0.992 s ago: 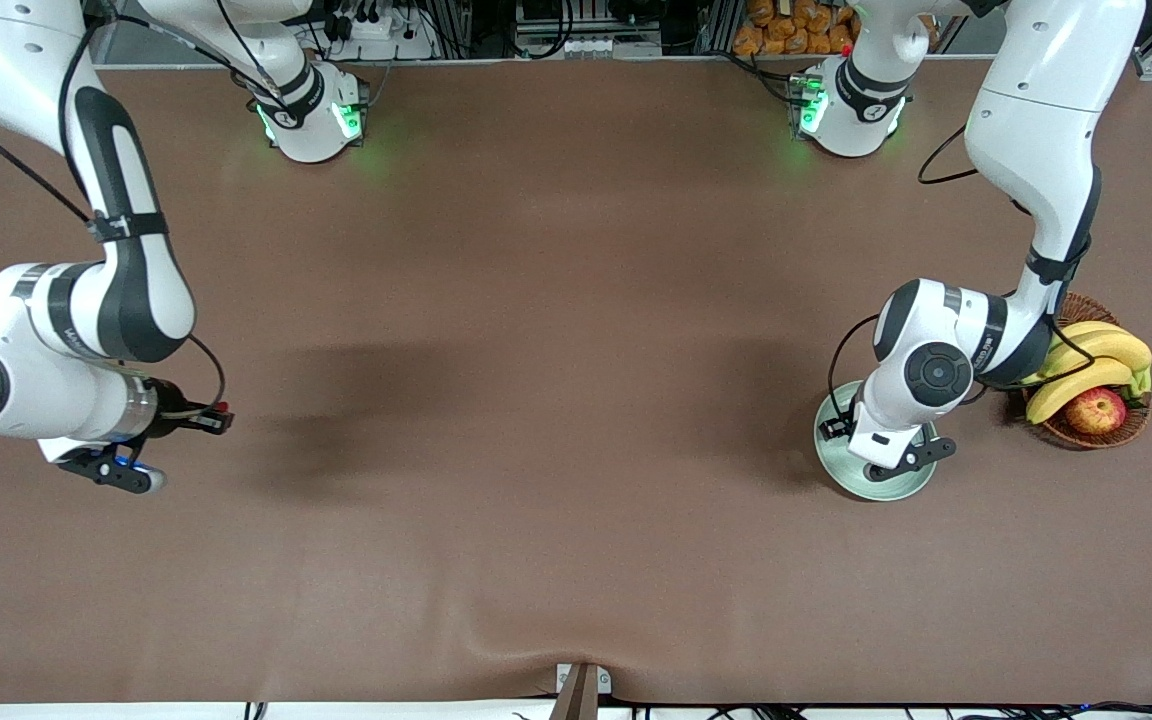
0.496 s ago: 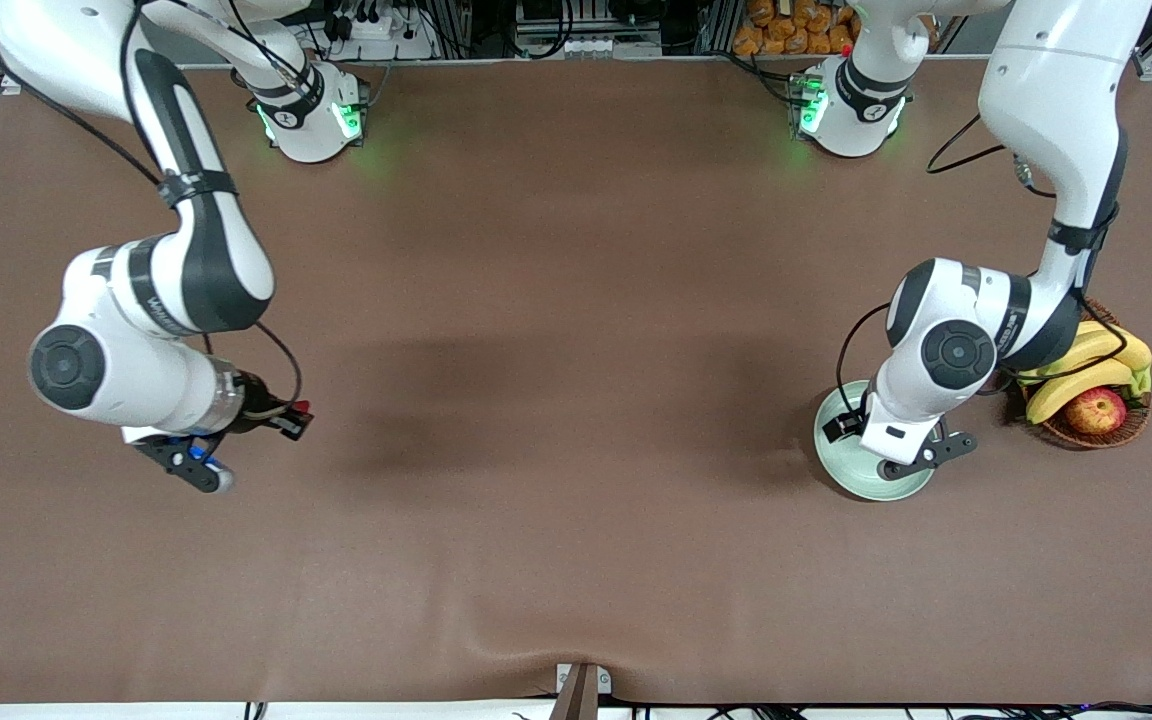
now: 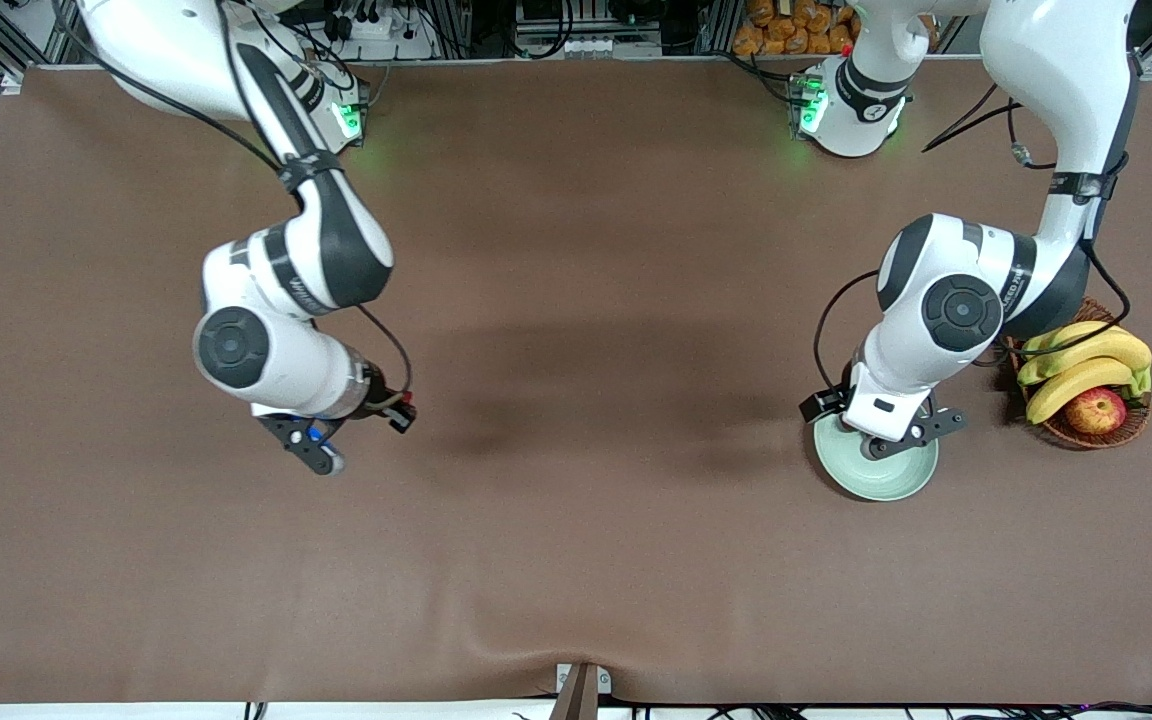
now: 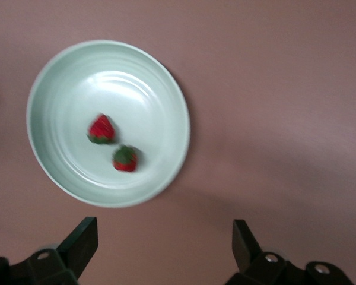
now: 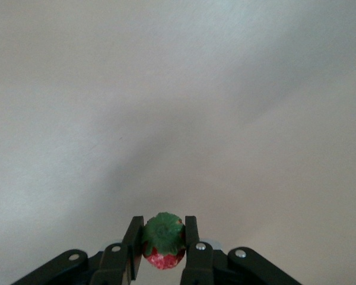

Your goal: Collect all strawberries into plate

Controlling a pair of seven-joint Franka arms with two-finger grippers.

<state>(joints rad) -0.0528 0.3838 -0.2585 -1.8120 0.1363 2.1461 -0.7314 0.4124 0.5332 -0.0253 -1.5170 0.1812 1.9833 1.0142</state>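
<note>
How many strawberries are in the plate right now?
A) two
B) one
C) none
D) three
A: the left wrist view shows two strawberries lying in the plate, while the third strawberry is clamped in the right hand over bare table.

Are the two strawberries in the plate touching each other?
Apart. The left wrist view shows a strip of plate between one strawberry and the other strawberry.

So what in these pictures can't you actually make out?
- Front view: the plate's contents, hidden by the left end effector above it; only the left wrist view shows two strawberries.
- Front view: the third strawberry clamped in the right end effector, too small.
- Front view: the basket, mostly covered by bananas, apple.
</note>
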